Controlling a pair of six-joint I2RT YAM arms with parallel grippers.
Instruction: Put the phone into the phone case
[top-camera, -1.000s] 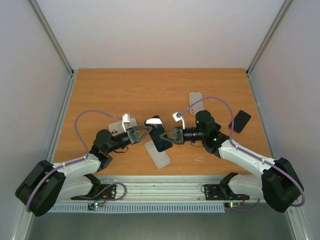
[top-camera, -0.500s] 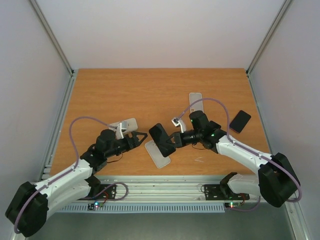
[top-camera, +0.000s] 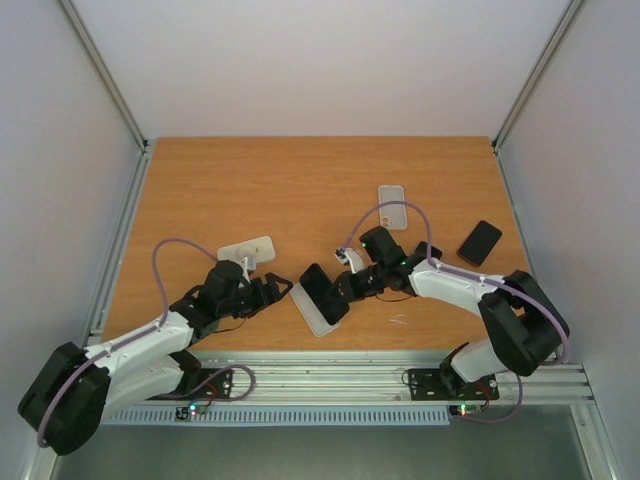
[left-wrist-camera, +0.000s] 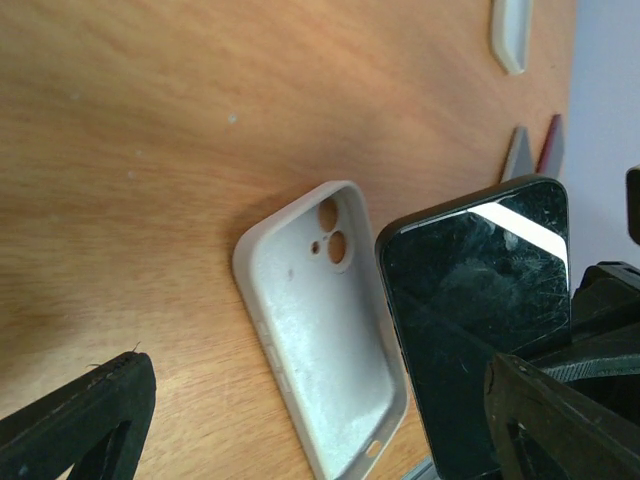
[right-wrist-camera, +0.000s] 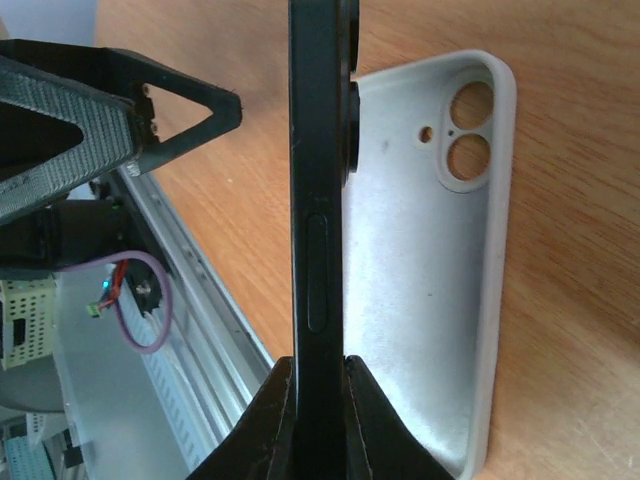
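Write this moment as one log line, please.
right gripper: shut on black phone | pale phone case: empty, flat | left gripper: open

We see a wooden table (top-camera: 300, 170) filling the middle of the top view, its orange-brown grain running left to right. Pale, plain walls close it in: a back wall (top-camera: 320, 60) across the top of the frame, and a left wall (top-camera: 50, 160) and a right wall (top-camera: 595, 150) slanting down the sides. Two metal struts (top-camera: 108, 75) run diagonally from the upper corners to the table's far corners. Along the table's lower edge we find a silver rail (top-camera: 330, 362), below it a white slotted strip (top-camera: 320, 413), then a dull grey surface (top-camera: 300, 455). The light is even and soft, with only faint shadows on the wood.
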